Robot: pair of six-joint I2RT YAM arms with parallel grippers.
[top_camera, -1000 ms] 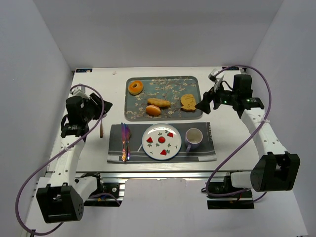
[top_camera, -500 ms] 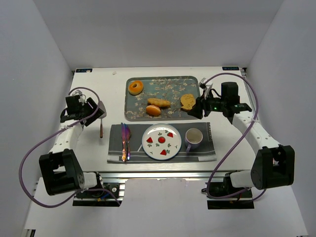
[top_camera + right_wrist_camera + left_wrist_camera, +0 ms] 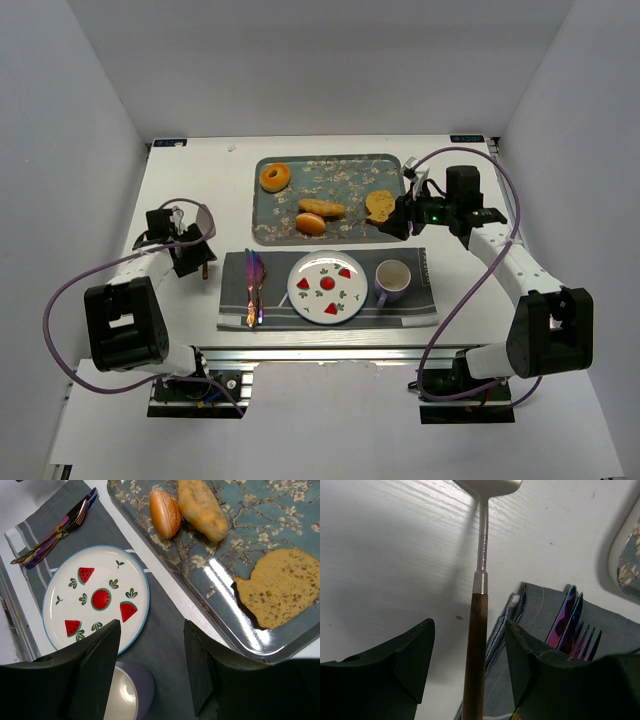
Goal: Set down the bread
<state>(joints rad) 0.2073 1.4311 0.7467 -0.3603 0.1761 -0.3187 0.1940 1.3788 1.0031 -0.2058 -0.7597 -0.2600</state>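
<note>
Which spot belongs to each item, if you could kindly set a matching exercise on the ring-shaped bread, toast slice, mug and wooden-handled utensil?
Things: 1 ring-shaped bread; 2 toast slice; 3 mug; 4 wooden-handled utensil.
Places: A on the grey mat, right of the plate; B tray, far-left corner; C between the open fingers of the left gripper; D tray, right end.
Pairs: 1-B, 2-D, 3-A, 4-C.

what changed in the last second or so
The left gripper pulled back toward the near edge as its arm folded, its open fingers now straddling the wooden-handled utensil. The right gripper slid left toward the toast, open. Nothing was grasped or released. The doughnut, tray, plate and cup stayed put.
</note>
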